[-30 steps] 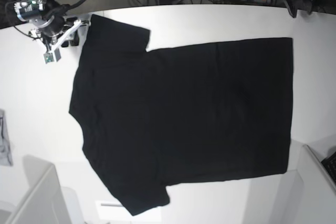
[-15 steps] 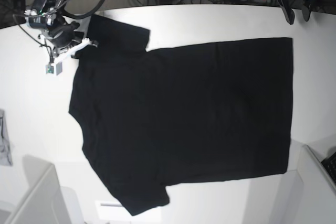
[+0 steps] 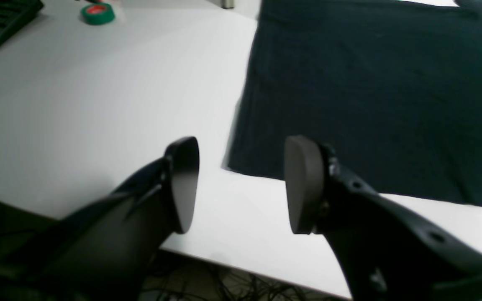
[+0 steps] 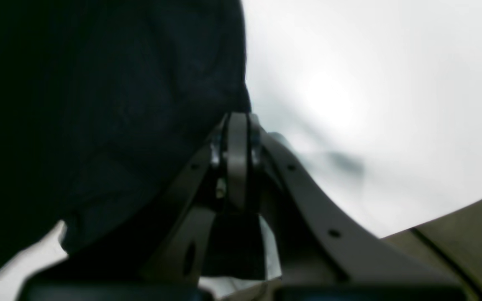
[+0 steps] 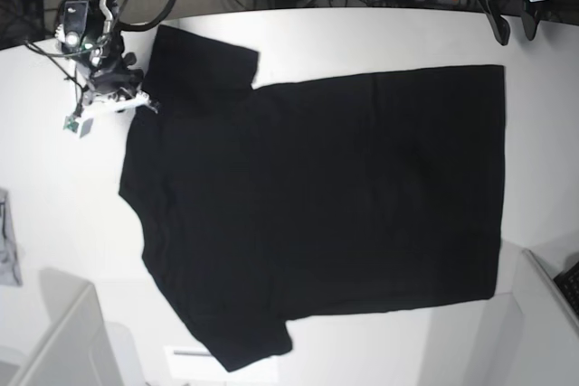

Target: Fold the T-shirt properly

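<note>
White table (image 5: 362,29) bears unlabelled black T-shirt (image 5: 326,205).

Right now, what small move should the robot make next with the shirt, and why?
Probably open the right gripper and lower it to the shirt. Its jaws look shut on nothing above the T-shirt shoulder edge, while the left gripper hangs open off the far corner, touching nothing.

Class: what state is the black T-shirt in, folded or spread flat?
Spread flat. In the base view the T-shirt lies open on the white table, both sleeves out, no layer doubled over.
</note>
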Robot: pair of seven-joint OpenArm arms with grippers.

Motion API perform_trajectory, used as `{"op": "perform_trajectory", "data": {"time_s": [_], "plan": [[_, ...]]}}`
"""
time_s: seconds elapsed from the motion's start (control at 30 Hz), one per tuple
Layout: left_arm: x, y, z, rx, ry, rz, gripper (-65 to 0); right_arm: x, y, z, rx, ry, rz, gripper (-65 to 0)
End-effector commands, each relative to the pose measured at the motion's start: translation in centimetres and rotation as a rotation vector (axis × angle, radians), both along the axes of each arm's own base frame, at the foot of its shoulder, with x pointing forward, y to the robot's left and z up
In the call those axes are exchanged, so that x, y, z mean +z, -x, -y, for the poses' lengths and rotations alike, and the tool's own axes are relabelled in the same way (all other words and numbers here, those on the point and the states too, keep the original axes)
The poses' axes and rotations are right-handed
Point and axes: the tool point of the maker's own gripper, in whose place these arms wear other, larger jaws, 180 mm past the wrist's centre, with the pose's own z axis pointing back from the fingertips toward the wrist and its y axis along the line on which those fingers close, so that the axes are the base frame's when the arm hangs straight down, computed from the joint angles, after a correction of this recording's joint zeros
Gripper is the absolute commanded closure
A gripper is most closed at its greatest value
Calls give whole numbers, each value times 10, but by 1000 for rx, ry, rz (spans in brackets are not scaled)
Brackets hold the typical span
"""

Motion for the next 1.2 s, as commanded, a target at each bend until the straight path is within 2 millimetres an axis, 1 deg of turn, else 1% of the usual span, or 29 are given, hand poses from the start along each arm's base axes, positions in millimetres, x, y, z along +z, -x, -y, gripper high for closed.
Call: {"op": "perform_trajectory", "data": {"time_s": [0.0,0.03,0.07,0.2,0.37,0.47,0.53,0.77,0.87,0.97,1.0,1.03,1.1,1.13,1.17], "plan": [[8,0,-3,-3,-18,22,-319,6,-3,4,-41,5,24,0],[8,0,-3,-3,-18,22,-319,5,0,7,-89,-2,17,0],[8,0,-3,-3,-18,22,-319,4,1,5,-107,-10,10,0],[8,0,-3,-5,-18,22,-319,0,0,-15,-51,-28,0,0],[9,0,-3,-4,-19,22,-319,-1,0,-22,-47,-45,-1,0],[5,3,-4,1,-17,11,-319,-2,1,-28,-54,-64,-2,0],[1,6,-5,4,-14,-1,-319,-2,1,-29,-55,-66,-2,0],[-7,11,-8,15,-13,-24,-319,0,-1,-21,-64,-45,2,0],[-5,6,-8,14,-11,-7,-319,1,-1,-13,-39,-10,0,0],[-5,5,-8,14,-11,-4,-311,2,-1,-13,-35,-9,1,0],[-5,5,-7,13,-11,-3,-283,3,-2,-13,-32,-10,3,0],[-4,5,-8,15,-14,-2,-232,3,-1,-12,-36,-10,4,0],[-3,4,-9,16,-16,0,-91,3,-3,-15,-17,-25,9,0],[-3,4,-9,16,-16,0,-3,4,-5,-21,12,-65,19,0],[-3,4,-9,16,-16,0,0,5,-6,-26,27,-125,33,0]]}}
